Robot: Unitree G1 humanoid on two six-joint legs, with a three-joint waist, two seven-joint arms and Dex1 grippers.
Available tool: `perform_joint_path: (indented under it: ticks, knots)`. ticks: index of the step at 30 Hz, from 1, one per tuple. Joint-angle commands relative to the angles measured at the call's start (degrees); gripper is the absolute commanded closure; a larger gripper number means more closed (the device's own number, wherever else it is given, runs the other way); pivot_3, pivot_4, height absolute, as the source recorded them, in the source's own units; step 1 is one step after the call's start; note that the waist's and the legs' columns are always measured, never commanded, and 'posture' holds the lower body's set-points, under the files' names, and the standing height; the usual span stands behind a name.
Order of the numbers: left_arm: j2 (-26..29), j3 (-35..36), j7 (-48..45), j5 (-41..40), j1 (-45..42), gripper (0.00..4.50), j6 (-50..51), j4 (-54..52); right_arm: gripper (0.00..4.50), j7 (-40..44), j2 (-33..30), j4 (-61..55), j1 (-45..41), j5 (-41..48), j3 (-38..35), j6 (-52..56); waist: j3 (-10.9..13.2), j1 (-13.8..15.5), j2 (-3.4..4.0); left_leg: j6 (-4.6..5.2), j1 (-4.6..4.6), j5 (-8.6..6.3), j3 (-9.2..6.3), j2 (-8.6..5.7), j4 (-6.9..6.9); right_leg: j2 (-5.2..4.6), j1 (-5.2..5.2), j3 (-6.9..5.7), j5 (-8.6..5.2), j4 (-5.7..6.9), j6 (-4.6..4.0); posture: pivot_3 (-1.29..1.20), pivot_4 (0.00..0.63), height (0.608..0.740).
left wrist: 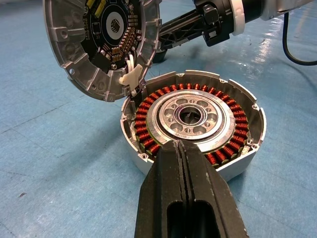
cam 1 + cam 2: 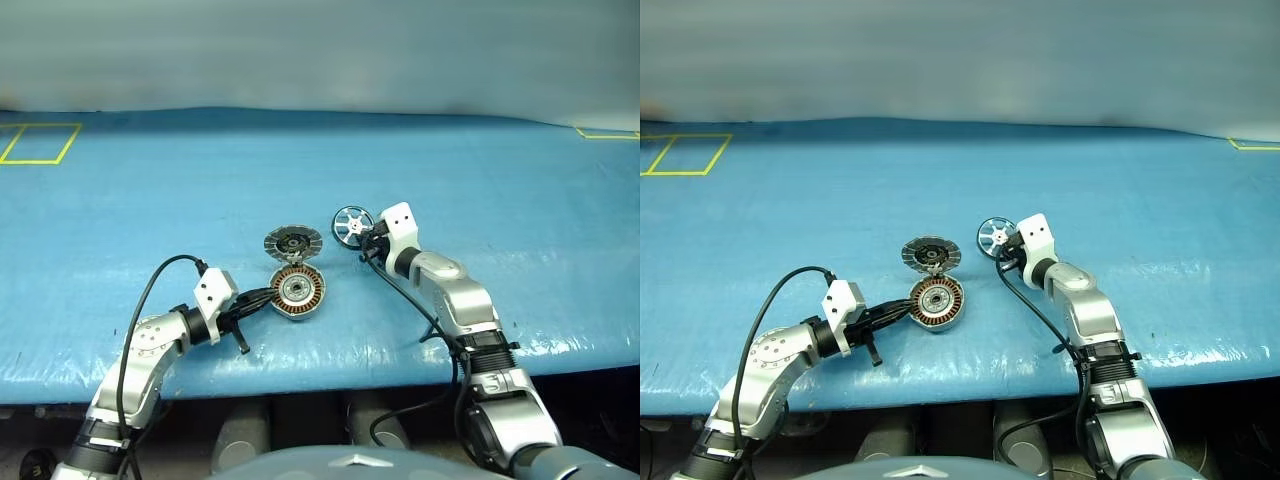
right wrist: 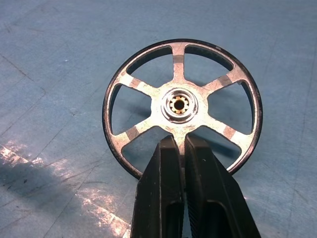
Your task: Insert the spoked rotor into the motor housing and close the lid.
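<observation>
On the table point(image 2: 480, 180), the motor housing point(image 2: 298, 291) sits near the front edge. The lid point(image 2: 293, 243) stands tilted just behind it, touching its rear rim. The spoked rotor point(image 2: 352, 226) is to their right and a little farther back, apart from both, lying flat.

My bot's arms are silver-grey segmented shells with black joints. Each wrist carries a white angular camera block, loose black cables looping off both. The left gripper point(image 2: 262, 298) and right gripper point(image 2: 366, 240) have slim matte black fingers.
</observation>
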Motion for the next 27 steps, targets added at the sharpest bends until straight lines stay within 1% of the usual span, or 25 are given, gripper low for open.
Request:
perform_joint_path:
  ticks: [1, 8, 10, 12, 14, 18, 22, 27]
  knots:
    - [0.3, -0.4, 0.2, 0.6, 0.2, 4.5, 0.3, -0.1, 4.49, -0.2, -0.8, -5.6, 2.0, 0.8, -1.6, -0.8, 0.0, 0.1, 0.0, 0.0, -0.01, 0.0, 0.0, 0.0, 0.0, 0.0, 0.0, 0.0, 0.0, 0.0, 0.0, 0.0, 0.15, 0.74]
    - [0.5, 0.7, -1.9, -1.1, -0.7, 4.5, -1.1, 1.0, 4.49, 1.1, -2.6, -21.0, 10.0, 7.2, -7.6, 0.7, 0.1, 0.1, 0.07, 0.0, -0.09, 0.0, -0.01, 0.0, -0.04, 0.0, -0.09, 0.0, -0.01, -0.01, -0.01, 0.0, 0.15, 0.74]
    - [0.5, 1.0, -3.2, -2.0, -1.0, 4.5, -1.7, 1.6, 4.49, 3.2, -3.4, -25.3, 12.8, 11.6, -9.4, 2.9, 0.1, 0.1, 0.08, 0.0, -0.09, 0.0, -0.01, 0.01, -0.04, 0.01, -0.1, 0.0, -0.02, 0.0, -0.01, 0.0, 0.15, 0.74]
    - [0.7, 1.1, -4.7, -2.6, -1.4, 4.5, -2.6, 2.2, 4.49, 7.3, -4.3, -29.4, 15.7, 17.7, -10.5, 5.3, 0.1, 0.0, 0.07, 0.0, -0.09, 0.0, -0.02, 0.03, -0.06, 0.02, -0.1, 0.0, -0.03, 0.0, -0.03, 0.0, 0.15, 0.74]
    - [0.9, 1.1, -6.2, -3.1, -1.7, 4.5, -3.6, 2.7, 4.49, 11.7, -5.8, -32.4, 18.8, 21.6, -9.6, 6.4, 0.1, 0.0, 0.07, 0.0, -0.09, 0.0, -0.01, 0.04, -0.09, 0.01, -0.12, 0.0, -0.04, -0.01, -0.05, 0.0, 0.15, 0.74]
    - [1.5, 1.6, -8.3, -3.6, -2.2, 4.5, -5.4, 3.5, 4.49, 16.9, -8.3, -34.5, 22.5, 23.7, -5.6, 6.5, 0.1, -0.1, 0.06, 0.0, -0.09, 0.0, 0.03, 0.04, -0.1, 0.01, -0.15, 0.0, -0.05, -0.01, -0.06, 0.0, 0.15, 0.74]
    - [1.9, 2.3, -9.6, -4.3, -2.3, 4.5, -6.5, 3.6, 4.49, 18.9, -8.7, -34.5, 22.5, 24.7, -3.0, 5.9, 0.1, 0.0, 0.05, 0.0, -0.09, 0.0, 0.05, 0.07, -0.09, 0.01, -0.18, 0.0, -0.05, 0.0, -0.06, 0.0, 0.15, 0.74]
    - [2.2, 3.4, -10.7, -4.3, -1.8, 4.5, -8.2, 3.5, 4.49, 19.5, -7.8, -32.7, 20.1, 24.0, 0.5, 5.2, 0.1, 0.0, 0.03, 0.0, -0.26, -0.01, 0.06, 0.06, -0.1, 0.01, -0.36, 0.0, -0.05, 0.0, -0.05, 0.0, 0.15, 0.74]
